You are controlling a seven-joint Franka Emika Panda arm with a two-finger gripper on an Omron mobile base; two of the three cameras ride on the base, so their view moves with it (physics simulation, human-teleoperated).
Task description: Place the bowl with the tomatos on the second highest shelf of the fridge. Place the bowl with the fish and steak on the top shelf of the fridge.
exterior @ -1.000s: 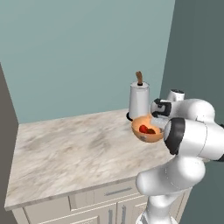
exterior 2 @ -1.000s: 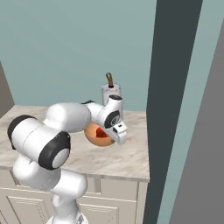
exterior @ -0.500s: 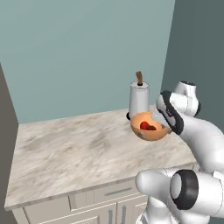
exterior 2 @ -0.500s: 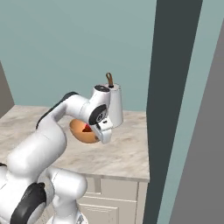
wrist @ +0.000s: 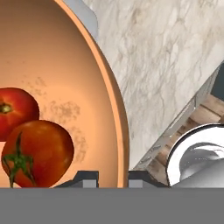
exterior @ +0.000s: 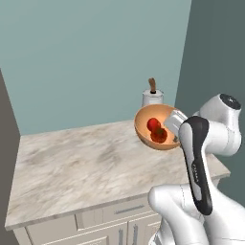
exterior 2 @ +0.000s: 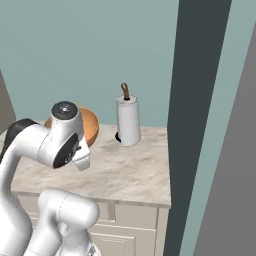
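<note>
Jaws of the gripper point(wrist: 112, 178) are clenched on the rim of the bowl with the tomatos point(wrist: 57, 87), one dark tip inside the wall and one outside it, as the hand view shows. That orange-tan bowl point(exterior: 154, 125) hangs lifted clear above the surface point(exterior: 86, 165), tilted so its open side faces out across the marble, with the white hand gripping its rim on the side toward the arm. Inside it, just beyond the jaws, lie the tomatos point(wrist: 37, 146), two red ones touching each other, the nearer showing a dark green stem; in the left base view they point(exterior: 156, 129) sit low in the hollow of the bowl. In the right base view the bowl point(exterior 2: 86, 123) peeks from behind the arm's joint. Farther off, beyond the bowl toward the teal wall, a white paper towel roll point(exterior 2: 128, 121) stands upright on the surface point(exterior 2: 135, 165) on a holder with a brown top. Next to that, at the surface's end, rises a tall dark grey panel point(exterior 2: 192, 125).
</note>
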